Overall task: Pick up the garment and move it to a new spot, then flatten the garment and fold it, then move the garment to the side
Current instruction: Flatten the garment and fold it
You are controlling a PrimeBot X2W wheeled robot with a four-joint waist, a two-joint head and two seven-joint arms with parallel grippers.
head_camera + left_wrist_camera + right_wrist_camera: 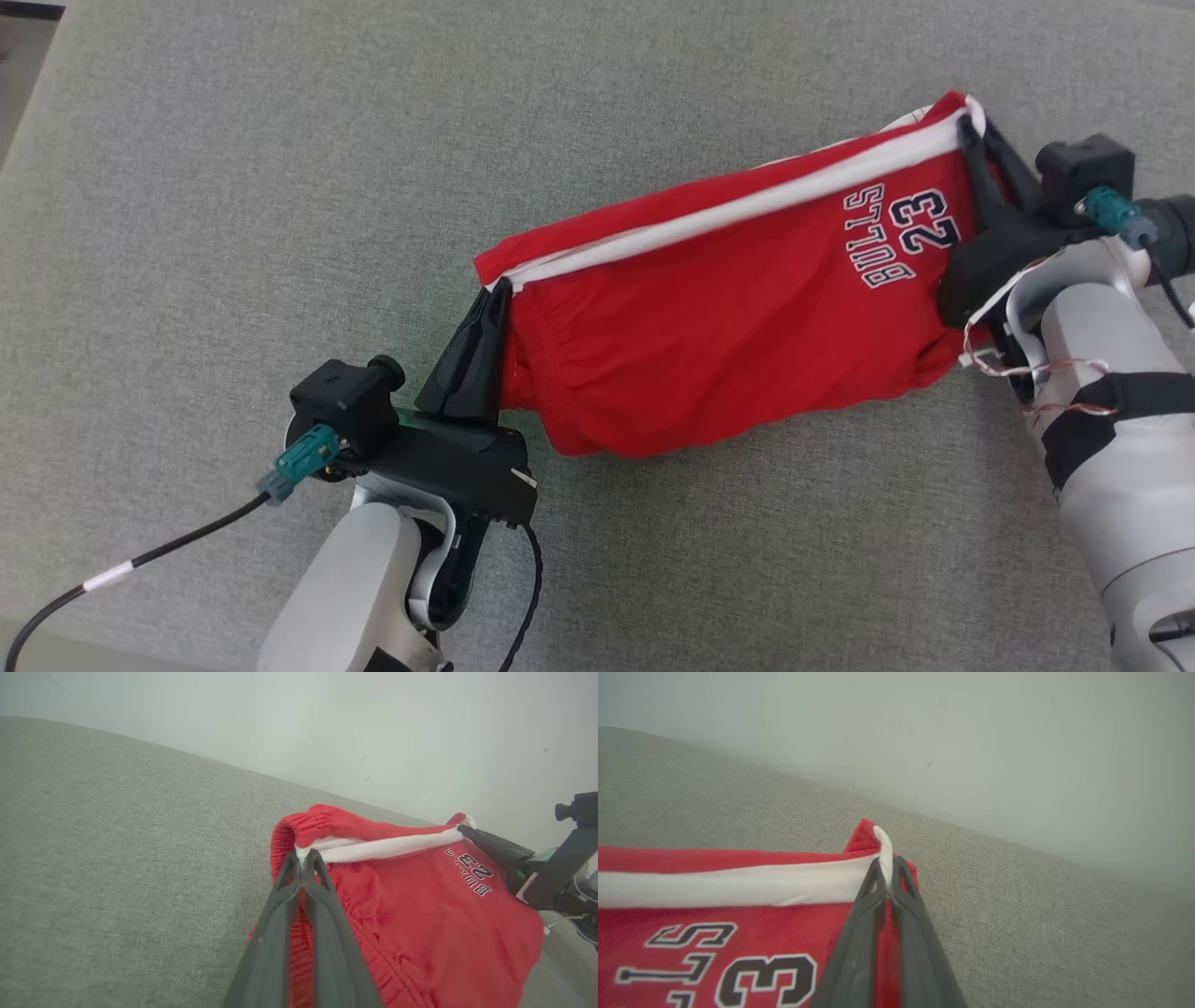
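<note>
Red shorts (738,317) are hanging stretched over the grey fabric surface (233,187), their lower half sagging and bunching. Your left gripper (501,287) and right gripper (969,131), fingers closed, are clamping only the very ends of the white stripe (747,201); pulling them apart is risking a slip.

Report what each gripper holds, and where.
Red shorts: left gripper pinches the white stripe at the waistband end, right gripper at its opposite end.

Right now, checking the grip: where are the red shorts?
The red shorts are right of centre in the head view, stretched between left gripper and right gripper over the grey surface.
</note>
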